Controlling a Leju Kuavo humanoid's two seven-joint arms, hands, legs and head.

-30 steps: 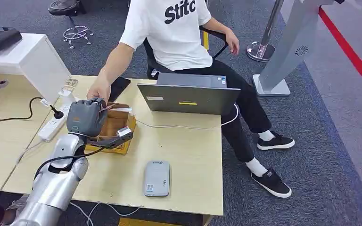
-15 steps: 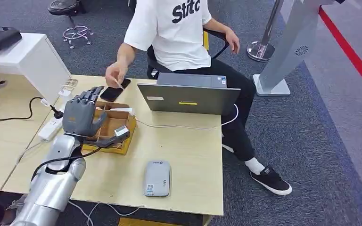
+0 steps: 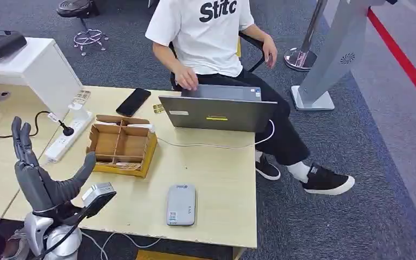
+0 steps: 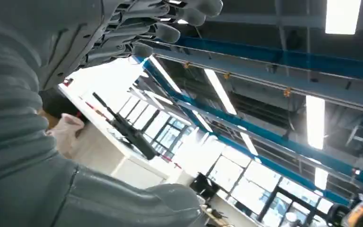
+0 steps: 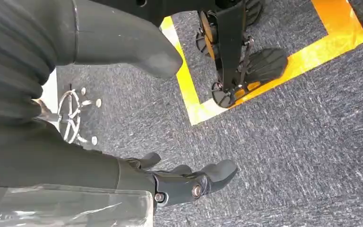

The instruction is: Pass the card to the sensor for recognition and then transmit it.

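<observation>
Three cameras: one high on the body, one behind each wrist.

The head view looks forward and down over the counter (image 3: pixel 216 179) from fairly near, catching the raised left hand (image 3: pixel 38 179). The left wrist view sits close behind that same hand (image 4: pixel 137 28), facing up at ceiling lights. The right wrist view points down at carpeted floor (image 5: pixel 302 132).

A box (image 3: pixel 122 145) sits mid-left on the table (image 3: pixel 216 179), a laptop (image 3: pixel 216 111) to its right, a phone (image 3: pixel 133 102) above it.
</observation>
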